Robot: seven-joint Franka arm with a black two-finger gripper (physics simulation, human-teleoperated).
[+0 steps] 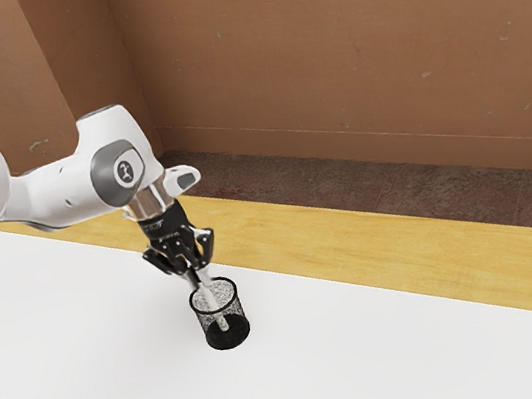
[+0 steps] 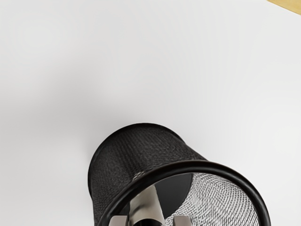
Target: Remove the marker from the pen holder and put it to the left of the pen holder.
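Btwn parted jaws: marker (image 2: 145, 202), btm in holder (image 2: 134, 153).

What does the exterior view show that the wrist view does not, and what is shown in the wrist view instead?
Exterior view: the white Franka arm, its black claw at the upper end of the marker, the brown wall and the dark floor.

Wrist view: a soft grey shadow on the white surface, and a look down into the mouth of the pen holder.

Both: the black mesh pen holder, the marker partly inside it, the white surface and some light wood.
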